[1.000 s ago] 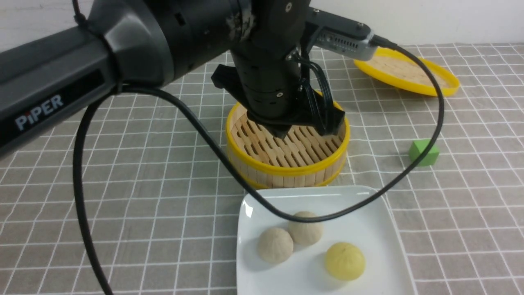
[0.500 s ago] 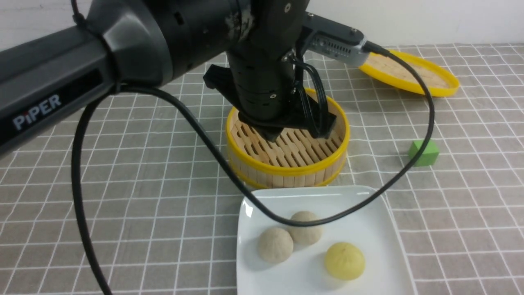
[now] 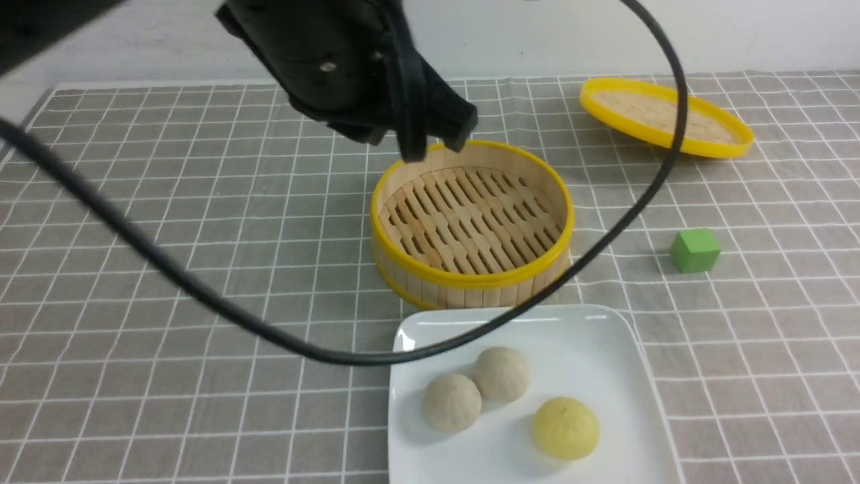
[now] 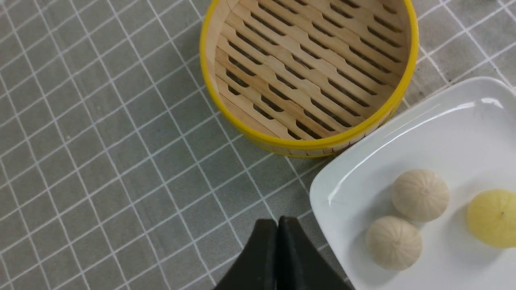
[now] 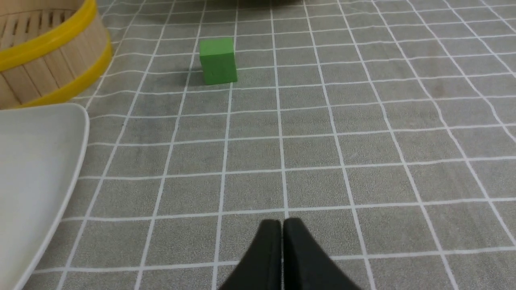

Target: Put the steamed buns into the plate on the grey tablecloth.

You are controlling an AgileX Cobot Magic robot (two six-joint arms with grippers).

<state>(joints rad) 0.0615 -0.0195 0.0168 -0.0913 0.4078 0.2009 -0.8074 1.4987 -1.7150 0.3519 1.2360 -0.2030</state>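
Note:
Three steamed buns lie in the white square plate (image 3: 605, 343) on the grey tablecloth (image 3: 201, 235): two cream ones (image 3: 451, 402) (image 3: 500, 374) touching each other and a yellow one (image 3: 566, 427) apart from them. My left gripper (image 3: 435, 149) hangs shut and empty above the steamer's far left rim. In the left wrist view its fingertips (image 4: 278, 220) are pressed together beside the plate (image 4: 443, 133), with the cream buns (image 4: 394, 242) (image 4: 420, 195) and the yellow bun (image 4: 494, 217) in sight. My right gripper (image 5: 281, 222) is shut over bare cloth and does not show in the front view.
An empty bamboo steamer basket (image 3: 470, 277) stands just behind the plate. Its yellow-rimmed lid (image 3: 665, 117) lies at the back right. A green cube (image 3: 695, 250) sits right of the steamer. The left arm's black cable (image 3: 336, 355) droops across the plate's far-left corner.
My left arm has lifted and swung back to the left, off the steamer's inside, which now shows in full. The buns and plate have not moved.

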